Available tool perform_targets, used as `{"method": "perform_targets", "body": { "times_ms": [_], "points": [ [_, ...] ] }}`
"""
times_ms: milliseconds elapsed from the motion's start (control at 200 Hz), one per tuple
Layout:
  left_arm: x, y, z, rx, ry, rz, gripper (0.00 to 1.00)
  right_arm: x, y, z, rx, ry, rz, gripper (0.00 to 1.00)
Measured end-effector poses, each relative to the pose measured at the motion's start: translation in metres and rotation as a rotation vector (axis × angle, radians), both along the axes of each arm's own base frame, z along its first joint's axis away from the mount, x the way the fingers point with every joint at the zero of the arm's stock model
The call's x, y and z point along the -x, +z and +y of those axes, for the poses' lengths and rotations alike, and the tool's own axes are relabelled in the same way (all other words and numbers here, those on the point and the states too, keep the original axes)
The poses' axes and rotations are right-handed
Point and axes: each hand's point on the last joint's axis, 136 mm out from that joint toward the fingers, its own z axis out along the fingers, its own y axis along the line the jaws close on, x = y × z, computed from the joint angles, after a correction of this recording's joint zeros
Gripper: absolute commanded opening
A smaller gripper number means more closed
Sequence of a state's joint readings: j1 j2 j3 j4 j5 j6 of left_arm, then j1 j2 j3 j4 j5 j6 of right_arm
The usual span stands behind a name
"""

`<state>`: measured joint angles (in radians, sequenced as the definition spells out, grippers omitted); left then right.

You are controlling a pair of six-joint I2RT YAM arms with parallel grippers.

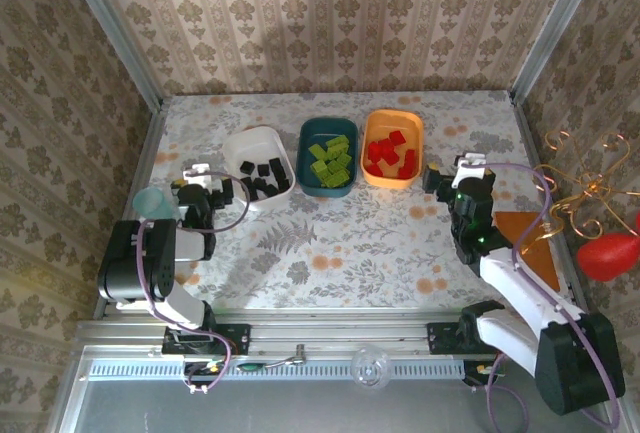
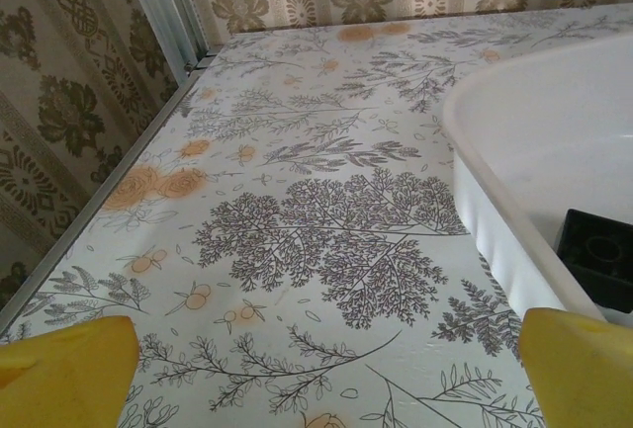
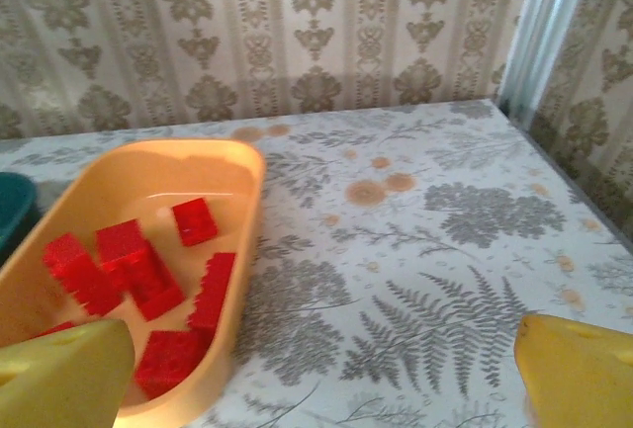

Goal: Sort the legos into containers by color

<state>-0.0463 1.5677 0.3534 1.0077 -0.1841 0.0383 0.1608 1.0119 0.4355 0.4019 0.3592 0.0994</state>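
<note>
**Bricks sorted by colour, both grippers spread over bare table**

Three trays stand in a row on the table (image 1: 350, 243), closer to its far edge than to the near one. The white tray (image 1: 250, 143) is on the left, the dark teal tray (image 1: 312, 138) in the middle and the orange tray (image 1: 392, 118) on the right. They sit side by side with narrow gaps between them.

The black legos (image 1: 266, 177) lie in the white tray, bunched toward its near end. The lime-green legos (image 1: 331, 159) fill the middle of the teal tray. The red legos (image 1: 391, 154) lie in the orange tray; the right wrist view shows them scattered toward that tray's near-left part.

The left gripper (image 1: 210, 181) hangs low near the table's left edge, just beside the near-left corner of the white tray. Its jaws are spread wide and pinch nothing. In the left wrist view its yellow fingers (image 2: 59, 374) sit at the bottom corners with patterned table between them. The white tray's wall runs past on the right, with one black brick visible inside.

The right gripper (image 1: 450, 175) hangs toward the table's right edge, just right of the orange tray's near end. Its jaws are also spread wide and empty. Its yellow fingers (image 3: 579, 374) frame bare table, with the orange tray on the left.

A small pale-teal cup (image 1: 150, 200) stands at the table's left edge, beside the left arm.
</note>
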Motion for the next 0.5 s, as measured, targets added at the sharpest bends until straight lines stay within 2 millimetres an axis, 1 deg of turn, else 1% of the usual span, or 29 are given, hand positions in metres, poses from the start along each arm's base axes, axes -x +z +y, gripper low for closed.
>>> {"method": "perform_targets", "body": {
  "times_ms": [40,110,215,315,355,460,500],
  "points": [
    [0.001,-0.001,0.001,-0.001,0.003,0.006,1.00,-0.004,-0.005,-0.005,0.006,-0.013,0.008,1.00],
    [0.001,-0.004,0.001,-0.003,0.007,0.018,1.00,-0.012,-0.020,-0.013,0.011,-0.020,0.036,1.00],
    [0.002,-0.006,0.002,-0.005,0.011,0.028,1.00,-0.022,-0.055,-0.018,0.001,-0.008,0.102,1.00],
    [0.003,-0.008,0.003,-0.006,0.013,0.034,1.00,-0.026,-0.087,-0.017,-0.008,0.024,0.183,1.00],
    [0.003,-0.008,0.003,-0.006,0.014,0.035,1.00,-0.027,-0.094,-0.016,-0.010,0.038,0.199,1.00],
    [0.003,-0.008,0.003,-0.006,0.015,0.036,1.00,-0.039,-0.105,-0.011,-0.007,0.063,0.178,1.00],
    [0.003,-0.008,0.003,-0.006,0.015,0.036,1.00,-0.039,-0.113,-0.011,-0.006,0.067,0.191,1.00]
  ]
}}
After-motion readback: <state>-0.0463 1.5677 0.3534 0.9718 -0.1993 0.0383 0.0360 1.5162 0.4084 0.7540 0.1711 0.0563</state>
